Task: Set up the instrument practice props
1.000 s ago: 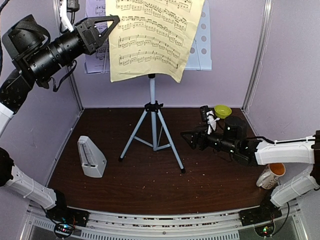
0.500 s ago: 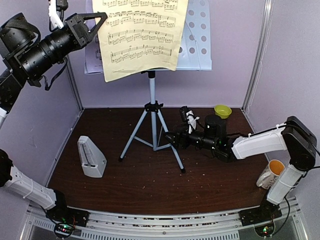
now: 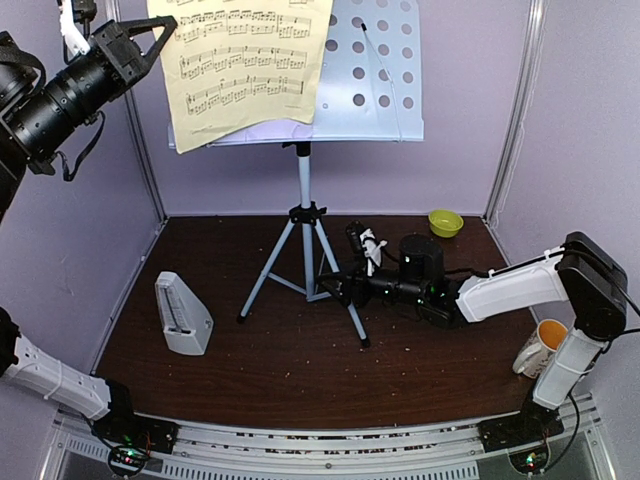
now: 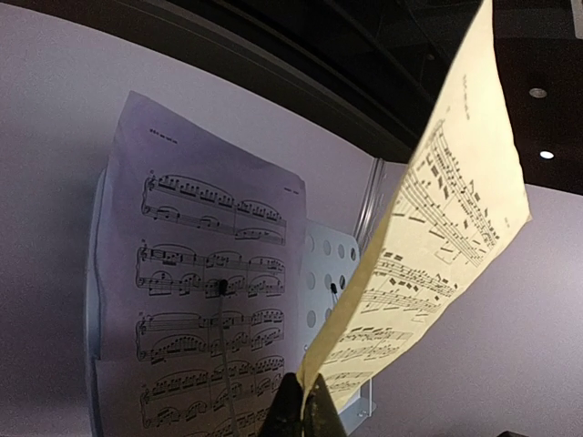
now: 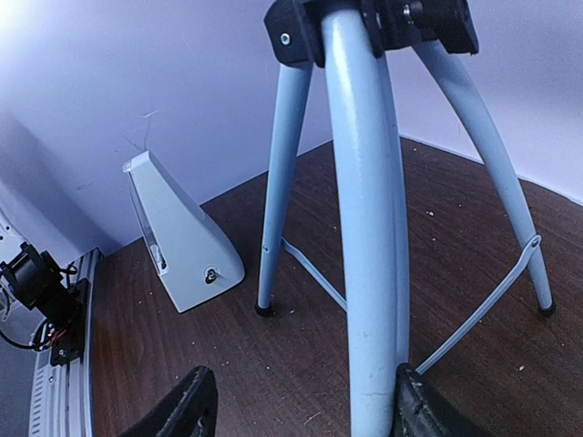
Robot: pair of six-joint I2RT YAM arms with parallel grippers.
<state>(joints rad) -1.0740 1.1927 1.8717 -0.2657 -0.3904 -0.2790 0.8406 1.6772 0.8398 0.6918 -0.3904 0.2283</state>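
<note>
Stand is up: tripod (image 3: pixel 305 262) far centre, perforated desk (image 3: pixel 375 80) raised, lilac page (image 4: pixel 196 300) on it, metronome (image 3: pixel 182 315) near left. My left gripper (image 4: pixel 303 402) pinches the pale yellow page (image 3: pixel 245 70) in front of the desk, not yet seated. Right gripper (image 5: pixel 305 405), jaws spread, straddles one leg of the tripod.

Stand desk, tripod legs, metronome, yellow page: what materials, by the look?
Stand desk: thin sheet metal probably, matte grey, punched round holes.
Tripod legs: metal tube, satin pale finish with a highlight streak; hub looks black plastic.
Metronome: likely moulded plastic, smooth light grey.
Yellow page: paper, it curls.
</note>
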